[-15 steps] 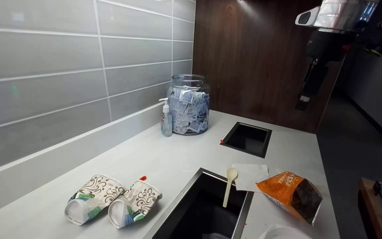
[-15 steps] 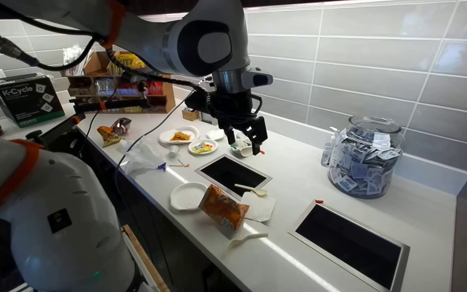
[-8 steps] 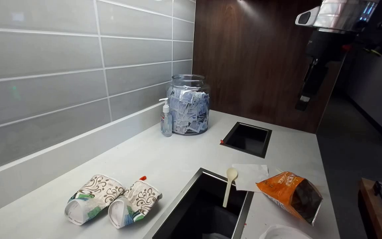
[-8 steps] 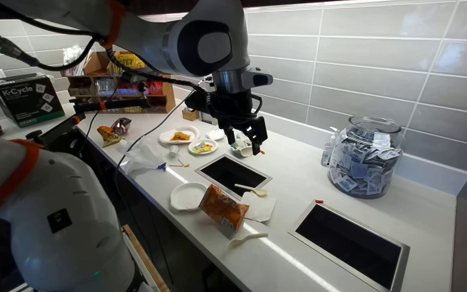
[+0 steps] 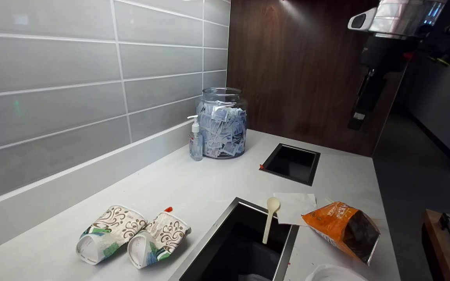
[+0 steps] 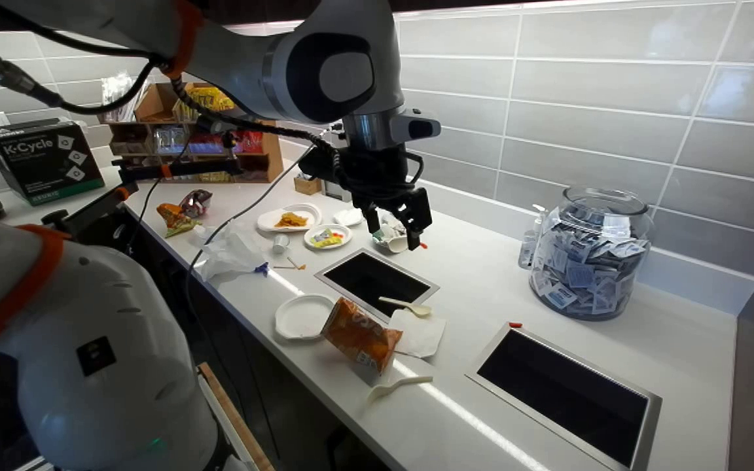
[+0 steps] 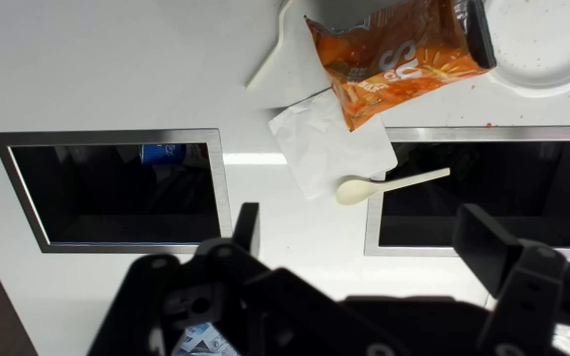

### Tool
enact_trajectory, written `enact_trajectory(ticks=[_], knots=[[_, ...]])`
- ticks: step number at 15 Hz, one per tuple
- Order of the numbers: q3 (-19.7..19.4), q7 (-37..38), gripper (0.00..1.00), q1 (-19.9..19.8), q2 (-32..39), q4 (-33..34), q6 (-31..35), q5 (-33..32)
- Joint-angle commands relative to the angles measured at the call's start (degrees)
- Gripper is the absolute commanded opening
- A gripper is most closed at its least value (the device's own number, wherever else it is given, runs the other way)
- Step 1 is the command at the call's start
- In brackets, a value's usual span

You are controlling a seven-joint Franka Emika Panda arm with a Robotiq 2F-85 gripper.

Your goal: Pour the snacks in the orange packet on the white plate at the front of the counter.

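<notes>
The orange packet (image 6: 359,333) lies on the pale counter (image 6: 462,281); it also shows in an exterior view (image 5: 328,222) and at the top of the wrist view (image 7: 394,74). Its dark end overlaps the edge of the white plate (image 7: 542,54) in the wrist view; I cannot tell if they touch. The plate (image 6: 298,317) holds only small orange crumbs. Snacks inside the packet are hidden. My gripper (image 7: 359,210) is open and empty, its fingers wide apart. It hangs well above the counter (image 6: 394,234), apart from the packet.
A white napkin (image 7: 332,143) and a cream spoon (image 7: 356,192) lie beside the packet, near dark cut-outs (image 7: 117,193). Another utensil (image 6: 396,387) lies nearby. A glass jar (image 6: 590,261), a pump bottle (image 5: 196,144), two patterned paper cups (image 5: 111,230) and plates with food (image 6: 315,212) stand around.
</notes>
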Motion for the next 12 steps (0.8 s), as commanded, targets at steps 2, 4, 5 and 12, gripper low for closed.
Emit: enact_trajectory(ticks=[2,4,5,12], knots=[[-0.17,0.75,1.00,0.06,0.58,-0.10,-0.05,0.43],[0.56,4.03,1.00,-0.51,2.23,-0.40,-0.14,1.29],[1.11,6.43,1.00,-0.90,3.03,-0.46,-0.35,1.71],[4.97,24.39,1.00,-1.02,10.84,-0.65,-0.51,8.43]])
